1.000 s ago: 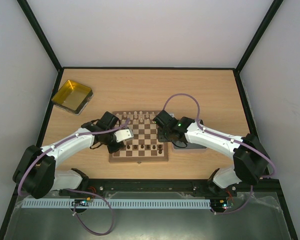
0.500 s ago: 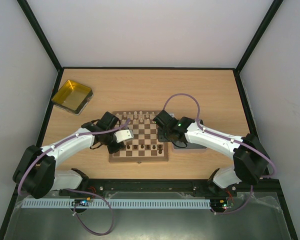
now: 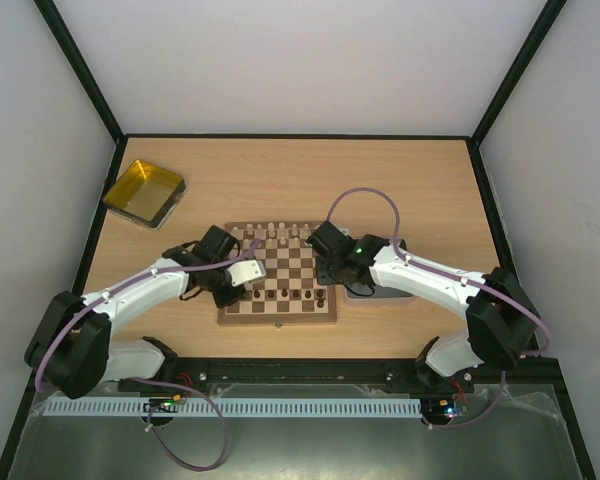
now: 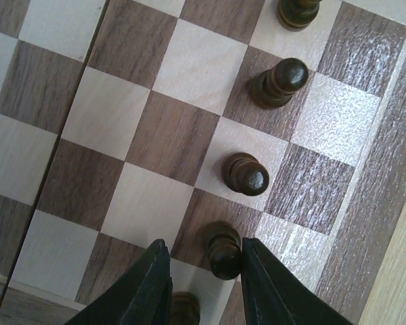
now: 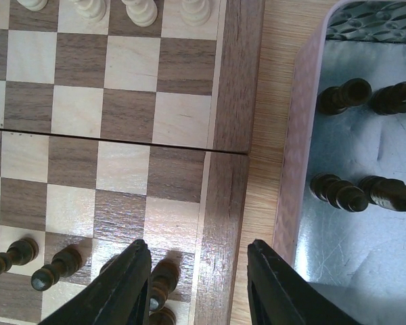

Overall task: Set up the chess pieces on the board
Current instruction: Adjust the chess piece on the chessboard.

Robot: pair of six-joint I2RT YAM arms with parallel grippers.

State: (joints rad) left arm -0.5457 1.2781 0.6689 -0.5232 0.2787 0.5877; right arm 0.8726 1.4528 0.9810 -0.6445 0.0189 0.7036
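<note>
The board (image 3: pixel 280 312) lies between both arms. Pale chess pieces (image 5: pixel 141 10) line its far rows and dark ones (image 5: pixel 61 265) its near rows. My left gripper (image 4: pixel 204 247) is open over the board's near left corner. A dark pawn (image 4: pixel 224 254) stands upright between its fingers, close against the right one and clear of the left. More dark pawns (image 4: pixel 245 175) stand in a row beyond it. My right gripper (image 5: pixel 197 247) is open over the board's right border with nothing between its fingers. A dark piece (image 5: pixel 161 281) stands just beside its left finger.
A grey metallic tray (image 5: pixel 365 257) sits on the table right of the board with several dark pieces (image 5: pixel 338 191) standing in it. A yellow translucent tray (image 3: pixel 143 191) stands at the far left of the table.
My left gripper's jaws have opened off the dark pawn, which now stands on the board. The right arm has not moved.
</note>
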